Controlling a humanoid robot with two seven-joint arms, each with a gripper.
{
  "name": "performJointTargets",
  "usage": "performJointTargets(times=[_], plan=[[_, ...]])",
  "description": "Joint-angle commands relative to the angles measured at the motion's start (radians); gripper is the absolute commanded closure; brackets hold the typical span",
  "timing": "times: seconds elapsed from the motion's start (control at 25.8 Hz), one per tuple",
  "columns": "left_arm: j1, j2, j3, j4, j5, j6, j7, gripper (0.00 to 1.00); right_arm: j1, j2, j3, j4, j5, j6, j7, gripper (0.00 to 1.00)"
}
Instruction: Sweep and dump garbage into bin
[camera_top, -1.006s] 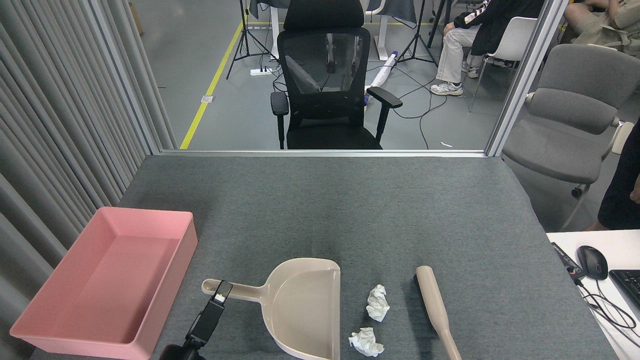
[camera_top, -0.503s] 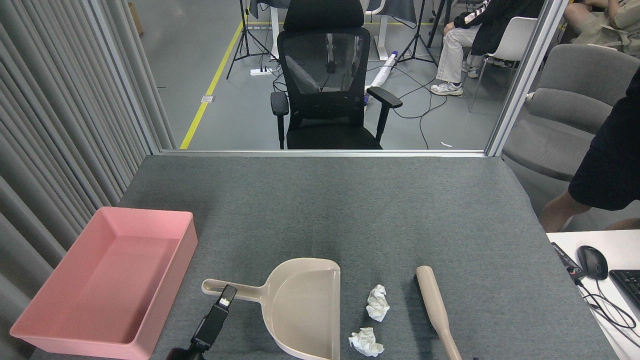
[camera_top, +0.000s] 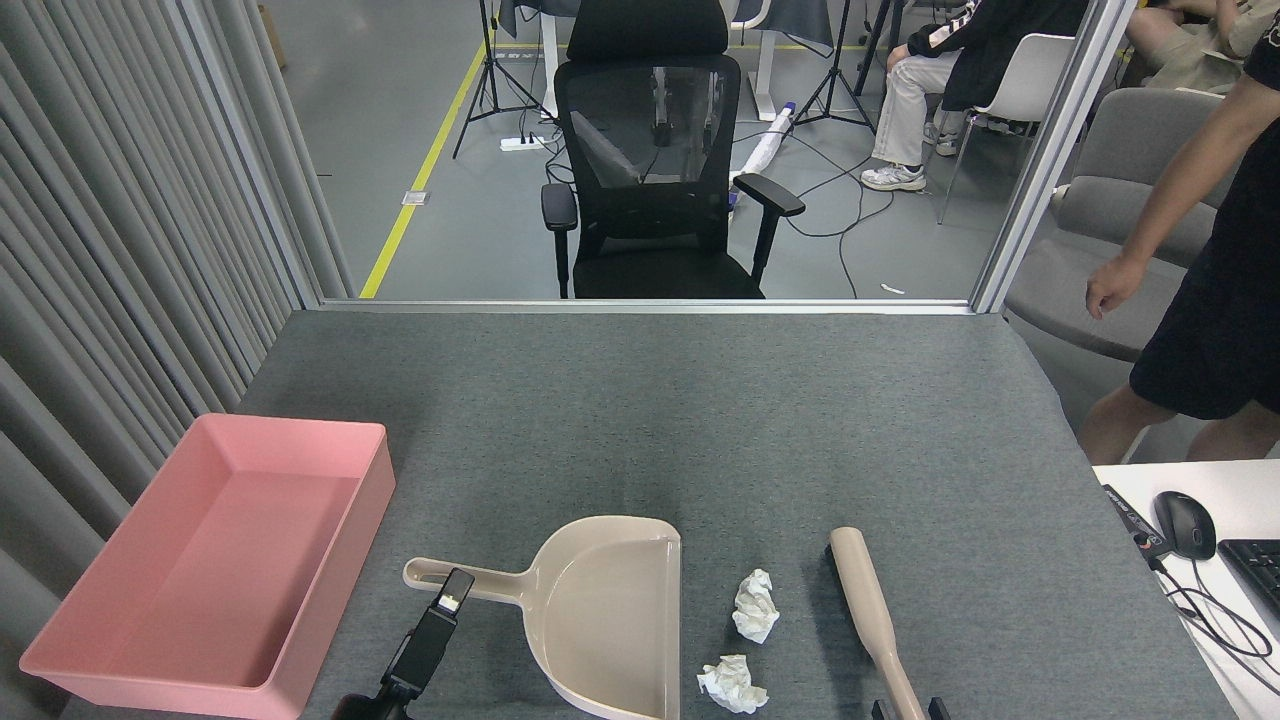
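Since half a second ago, two dark fingertips of the right gripper (camera_top: 909, 708) have risen into view at the bottom edge, one on each side of the lower handle of the beige brush (camera_top: 868, 610), spread apart and not yet closed on it; the brush has nudged very slightly. A person in dark shorts (camera_top: 1205, 330) has stepped further in beyond the table's right side. The left gripper (camera_top: 456, 590) hovers at the long handle of the beige plastic dustpan (camera_top: 600, 610), seen dark and end-on, so whether it is open or closed cannot be told. The garbage, two small crumpled white tissue wads (camera_top: 755, 606) and (camera_top: 732, 684), lies on the grey felt table (camera_top: 700, 420) between the dustpan's mouth and the brush. The large shallow pink plastic bin (camera_top: 215, 560) sits empty at the left. A likely risk: if the left grip on the dustpan is loose, sweeping could push the pan away, and the light wads might roll past its lip.
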Motion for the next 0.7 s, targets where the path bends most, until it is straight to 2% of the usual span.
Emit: performJointTargets(times=[0.0,0.5,0.54,0.66], plan=[[0.0,0.0,0.0,-0.002,-0.001,0.0,-0.001,0.01,0.0,0.001,0.0,0.007,-0.001,-0.002,0.001,0.42],[-0.002,0.0,0.0,-0.002,-0.001,0.0,-0.001,0.01,0.0,0.004,0.0,0.018,-0.001,-0.002,0.002,0.43],[-0.002,0.0,0.0,-0.002,-0.001,0.0,-0.001,0.01,0.0,0.004,0.0,0.018,-0.001,-0.002,0.002,0.46],[-0.002,0.0,0.0,-0.005,-0.001,0.0,-0.001,0.01,0.0,0.002,0.0,0.019,-0.001,-0.002,0.001,0.63]])
